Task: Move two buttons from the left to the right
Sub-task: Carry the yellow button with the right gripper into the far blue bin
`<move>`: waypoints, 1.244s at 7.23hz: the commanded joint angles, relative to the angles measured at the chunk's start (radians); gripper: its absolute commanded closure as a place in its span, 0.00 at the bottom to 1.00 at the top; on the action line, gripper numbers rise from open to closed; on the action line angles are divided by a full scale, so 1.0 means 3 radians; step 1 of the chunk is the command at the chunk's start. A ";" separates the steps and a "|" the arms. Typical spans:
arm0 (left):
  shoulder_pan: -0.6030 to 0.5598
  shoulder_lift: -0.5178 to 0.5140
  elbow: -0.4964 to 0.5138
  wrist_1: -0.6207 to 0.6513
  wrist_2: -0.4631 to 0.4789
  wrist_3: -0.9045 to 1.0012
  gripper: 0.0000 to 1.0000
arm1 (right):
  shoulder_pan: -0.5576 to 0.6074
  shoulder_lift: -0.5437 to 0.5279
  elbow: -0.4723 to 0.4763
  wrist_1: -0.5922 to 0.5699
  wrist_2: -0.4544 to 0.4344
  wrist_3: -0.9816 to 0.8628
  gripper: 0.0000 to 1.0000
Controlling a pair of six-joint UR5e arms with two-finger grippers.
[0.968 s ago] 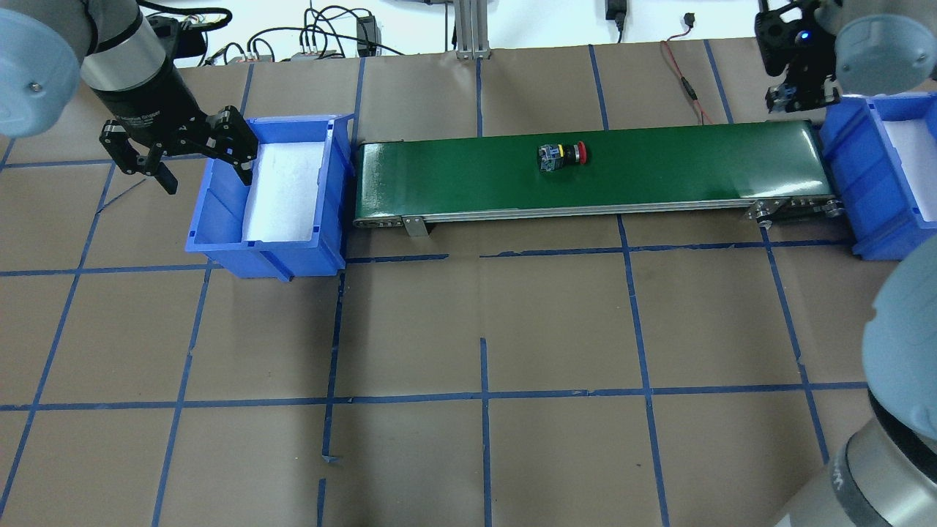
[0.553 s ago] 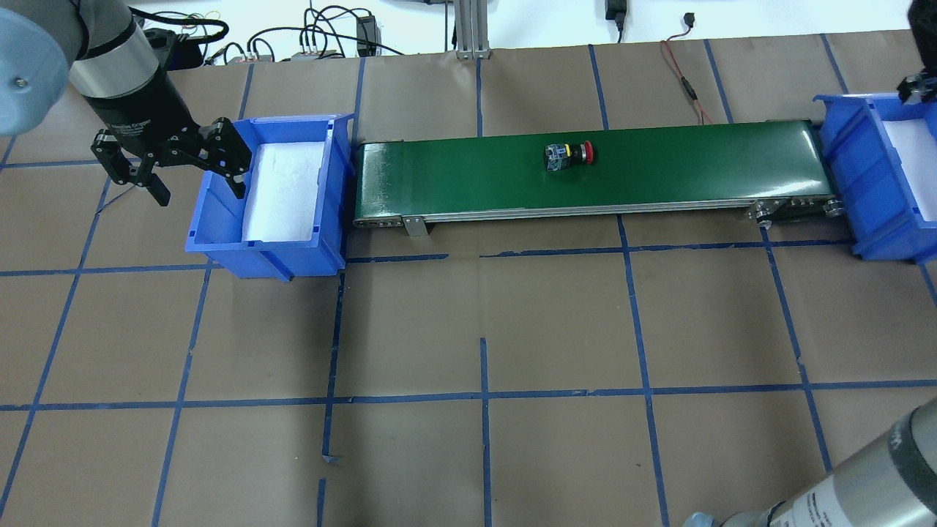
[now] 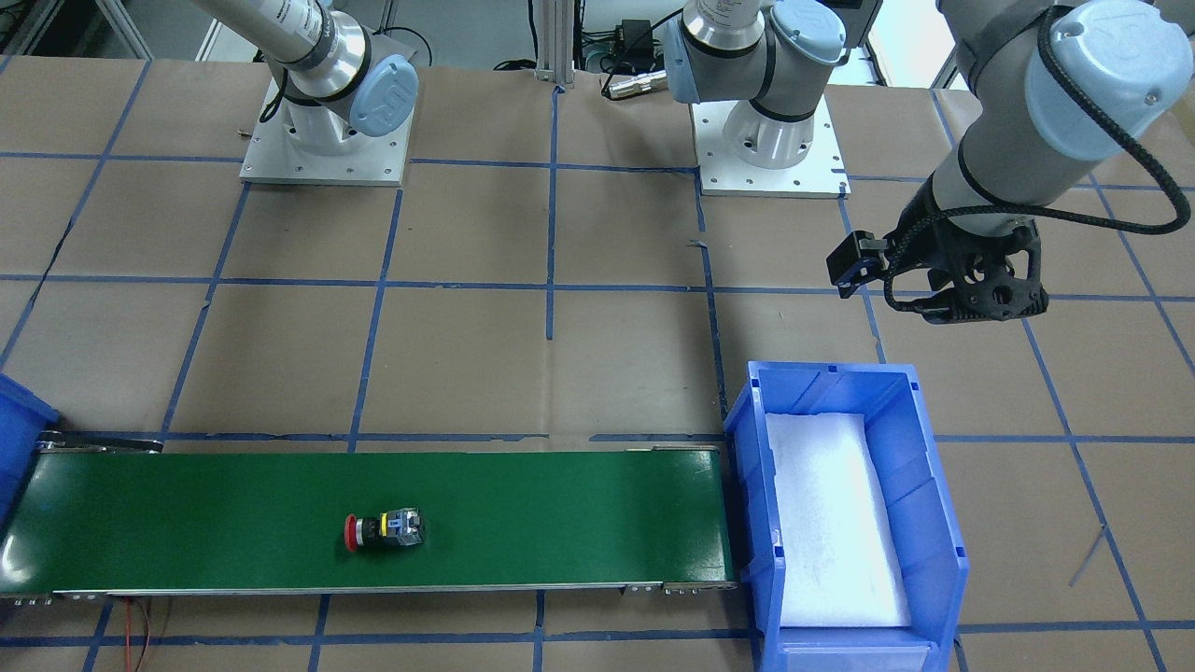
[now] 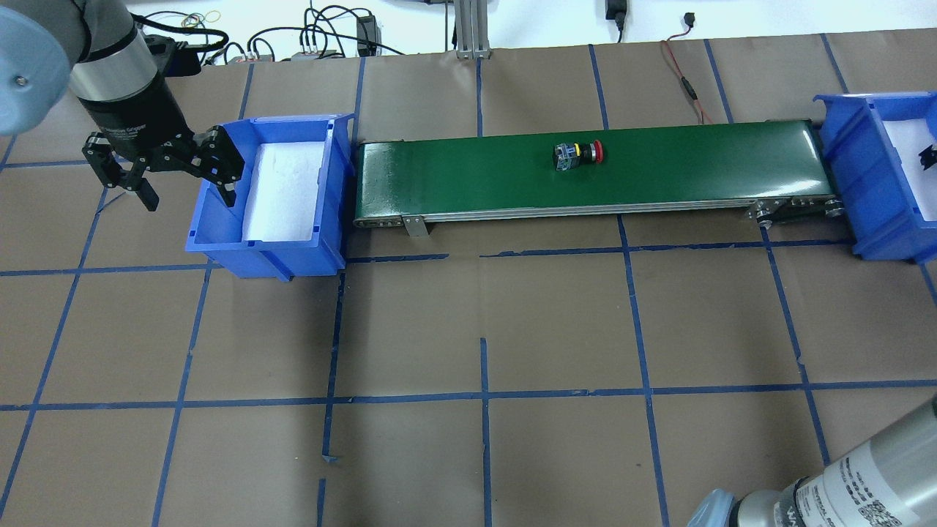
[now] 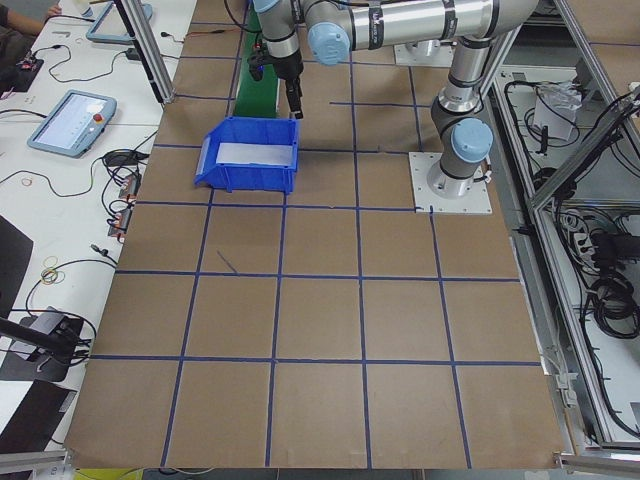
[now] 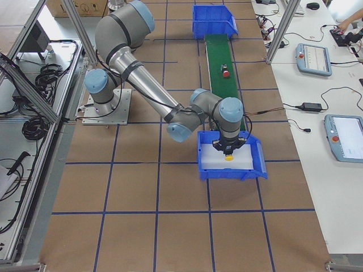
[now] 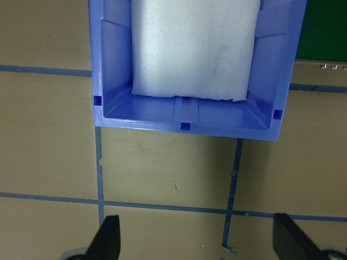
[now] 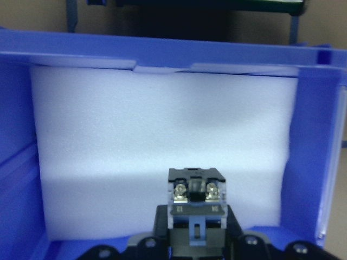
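The red button [image 4: 578, 154] lies on its side on the green conveyor belt [image 4: 476, 179], right of the middle; it also shows in the front view [image 3: 383, 529]. My right gripper [image 6: 228, 148] is shut on the yellow button [image 6: 228, 157], cap down, over the right blue bin [image 6: 258, 164]. The right wrist view shows the button's rear terminals [image 8: 195, 197] above the bin's white foam. My left gripper [image 4: 189, 196] is open and empty. It hovers off the base-side end of the left blue bin [image 4: 219, 223], which holds only foam.
The belt runs between the two bins. The left wrist view shows the left bin's end wall [image 7: 184, 122] and taped brown table below it. Cables lie along the far table edge [image 4: 322, 36]. Tablets and an operator's desk sit beside the table [image 6: 313, 56].
The red button has ridden the belt to the right. My right gripper has moved from near the belt's end to over the right bin. My left gripper drifted slightly left.
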 commanded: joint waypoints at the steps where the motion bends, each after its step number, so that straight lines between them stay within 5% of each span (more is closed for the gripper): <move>1: 0.0002 0.0030 0.0006 0.0015 0.0109 -0.0020 0.00 | -0.0009 0.0030 0.0349 -0.0256 -0.0224 -0.0021 0.88; 2: -0.0033 0.0142 -0.0014 -0.0091 0.0099 -0.0045 0.00 | -0.0009 0.0030 0.0401 -0.0348 -0.0200 -0.0026 0.88; 3: -0.0044 0.0143 -0.0009 -0.0224 0.0084 -0.0263 0.00 | -0.0009 0.0030 0.0412 -0.0349 -0.0169 -0.0026 0.60; 4: -0.0034 0.0078 -0.0019 -0.0200 0.0008 -0.0316 0.00 | -0.0009 0.0030 0.0381 -0.0344 -0.0154 -0.0026 0.01; 7: -0.0039 0.0001 -0.0040 0.0259 -0.0018 -0.0005 0.00 | -0.0009 -0.0112 0.0193 -0.0293 -0.0036 0.0076 0.00; 9: -0.0039 0.0046 -0.0040 0.0306 -0.0024 -0.0035 0.00 | 0.0174 -0.0592 0.0227 -0.0007 -0.0011 0.0152 0.00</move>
